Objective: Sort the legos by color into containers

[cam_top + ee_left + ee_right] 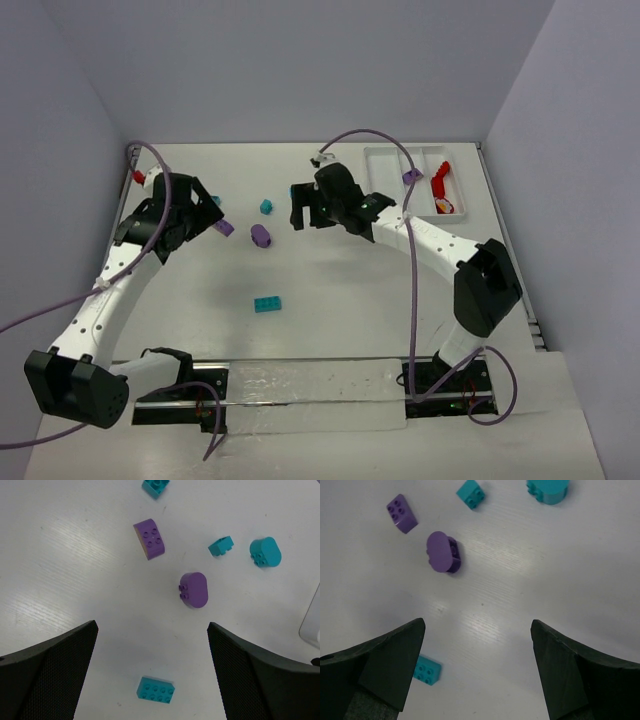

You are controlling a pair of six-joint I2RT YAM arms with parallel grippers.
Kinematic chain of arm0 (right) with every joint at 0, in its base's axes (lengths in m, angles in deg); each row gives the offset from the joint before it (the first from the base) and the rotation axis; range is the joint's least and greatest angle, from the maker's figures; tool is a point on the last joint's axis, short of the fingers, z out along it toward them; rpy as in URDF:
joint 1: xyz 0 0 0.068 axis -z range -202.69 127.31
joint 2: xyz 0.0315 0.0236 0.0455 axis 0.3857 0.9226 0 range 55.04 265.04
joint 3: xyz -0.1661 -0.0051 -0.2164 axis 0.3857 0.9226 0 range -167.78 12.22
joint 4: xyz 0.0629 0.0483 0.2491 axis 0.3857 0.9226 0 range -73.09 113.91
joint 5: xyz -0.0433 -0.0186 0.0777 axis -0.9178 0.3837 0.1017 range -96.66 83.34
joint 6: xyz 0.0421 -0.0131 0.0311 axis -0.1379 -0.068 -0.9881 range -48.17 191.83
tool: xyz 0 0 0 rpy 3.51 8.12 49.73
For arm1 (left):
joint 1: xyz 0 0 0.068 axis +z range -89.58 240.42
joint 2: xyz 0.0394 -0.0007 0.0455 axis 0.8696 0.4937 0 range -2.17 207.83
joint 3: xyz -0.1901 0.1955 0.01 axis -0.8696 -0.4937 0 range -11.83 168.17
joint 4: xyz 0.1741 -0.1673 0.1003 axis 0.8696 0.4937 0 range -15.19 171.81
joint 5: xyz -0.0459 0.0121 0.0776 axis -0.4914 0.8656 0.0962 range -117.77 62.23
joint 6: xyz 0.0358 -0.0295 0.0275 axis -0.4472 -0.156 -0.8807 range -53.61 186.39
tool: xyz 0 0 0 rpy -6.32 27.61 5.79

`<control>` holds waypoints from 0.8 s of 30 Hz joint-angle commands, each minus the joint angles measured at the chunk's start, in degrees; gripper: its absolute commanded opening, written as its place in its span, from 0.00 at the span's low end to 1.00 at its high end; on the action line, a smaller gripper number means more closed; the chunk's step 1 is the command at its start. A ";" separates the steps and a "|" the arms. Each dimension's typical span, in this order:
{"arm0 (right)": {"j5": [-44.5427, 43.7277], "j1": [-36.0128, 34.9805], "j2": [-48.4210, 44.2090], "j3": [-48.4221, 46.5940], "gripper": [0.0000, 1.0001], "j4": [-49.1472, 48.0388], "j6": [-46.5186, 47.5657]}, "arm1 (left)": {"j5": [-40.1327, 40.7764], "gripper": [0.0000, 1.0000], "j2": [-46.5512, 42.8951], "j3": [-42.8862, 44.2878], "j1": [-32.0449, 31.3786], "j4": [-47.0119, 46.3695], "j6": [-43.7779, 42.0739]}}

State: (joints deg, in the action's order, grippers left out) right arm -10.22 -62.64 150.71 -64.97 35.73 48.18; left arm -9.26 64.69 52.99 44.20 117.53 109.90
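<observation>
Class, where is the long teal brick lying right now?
In the top view, the long teal brick lies on the table, left of centre, straight toward the near edge from the rounded purple piece.

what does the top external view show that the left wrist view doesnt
Only top external: the red lego pieces lying in the right-hand compartment of the white plastic tray; the left wrist catches just the tray's edge. Only left wrist: a teal rounded lego piece, apparently hidden from above under the right gripper. Both: the purple rounded lego piece, the purple sloped brick, the small teal brick and the long teal brick, all loose on the table.
</observation>
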 commanded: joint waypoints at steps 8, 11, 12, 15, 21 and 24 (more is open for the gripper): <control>2.60 -8.98 5.88 -5.19 0.96 -6.55 4.46 | -0.61 0.99 -4.33 -2.80 6.24 0.77 1.92; 2.69 -9.88 13.76 -13.91 0.95 1.28 5.80 | -0.67 0.99 -4.54 -2.77 6.54 0.62 1.50; 1.20 -10.38 15.81 -15.87 0.95 2.61 6.25 | -0.98 0.99 -4.73 -2.89 6.60 0.49 1.12; -2.73 -10.95 20.06 -21.12 0.95 6.08 7.16 | -2.34 0.99 -4.81 -3.74 6.85 -1.41 0.02; -4.11 -11.11 30.70 -32.39 0.97 13.39 7.13 | -2.75 0.99 -4.31 -4.29 7.39 -1.61 -0.26; -3.70 -11.19 34.01 -35.79 0.97 13.97 7.04 | -3.26 0.99 -4.45 -4.51 7.42 -2.31 -0.34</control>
State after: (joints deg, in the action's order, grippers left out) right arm -12.57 -73.56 182.33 -95.02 45.60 54.46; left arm -11.09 61.08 48.69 51.15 117.84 110.64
